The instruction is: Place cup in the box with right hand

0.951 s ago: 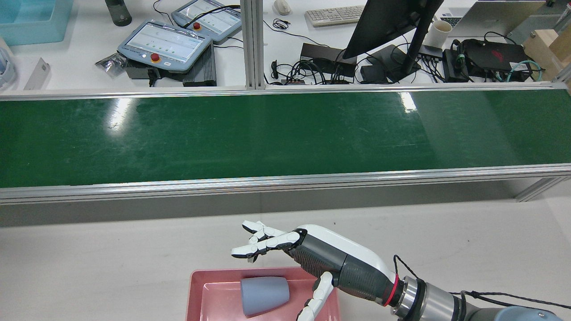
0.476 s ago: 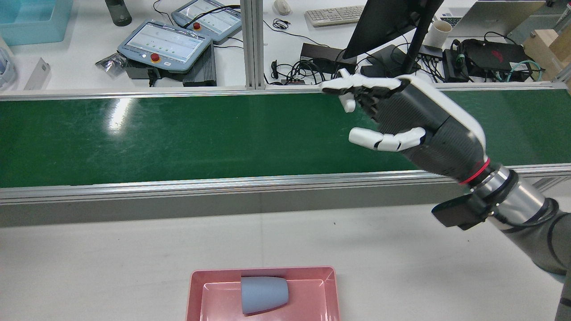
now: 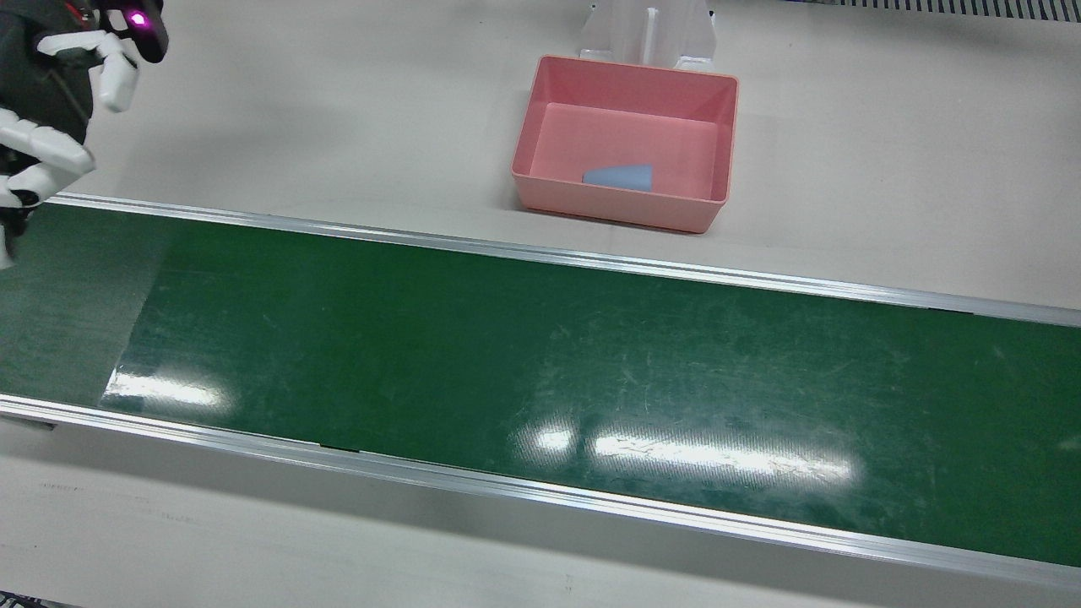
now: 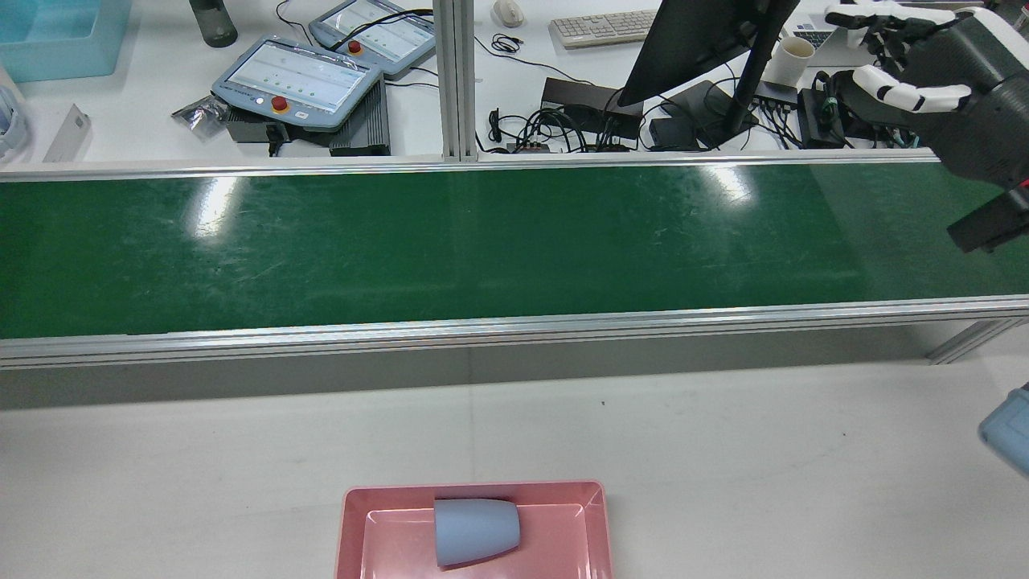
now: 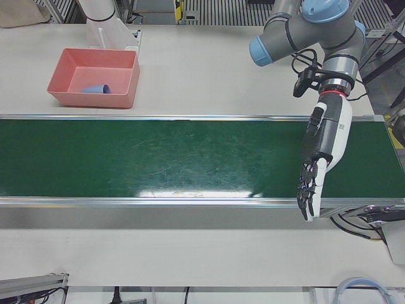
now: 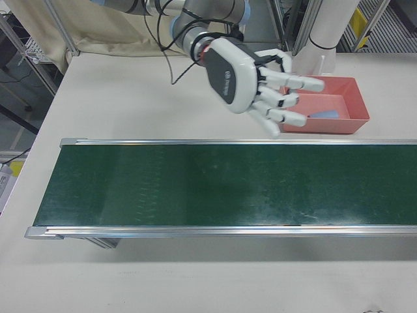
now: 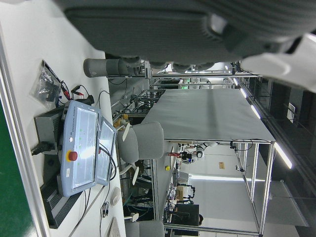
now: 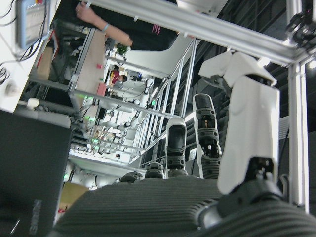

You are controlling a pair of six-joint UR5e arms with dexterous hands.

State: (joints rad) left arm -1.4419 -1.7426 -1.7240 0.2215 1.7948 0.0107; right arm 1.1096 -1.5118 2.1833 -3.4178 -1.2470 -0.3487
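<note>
Since the placing looks done: right hand (image 6: 251,75) — raised clear, fingers (image 6: 287,98) partly curled, empty
Cup (image 4: 475,531): on its side inside pink box (image 4: 350,523)
Left hand (image 5: 323,149): hangs over conveyor belt (image 5: 158,158) — fingers loosely curled, empty

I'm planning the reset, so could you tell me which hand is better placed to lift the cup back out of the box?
Probably the right hand, though it is raised away from the pink box holding the cup. The left hand is far along the belt.
</note>
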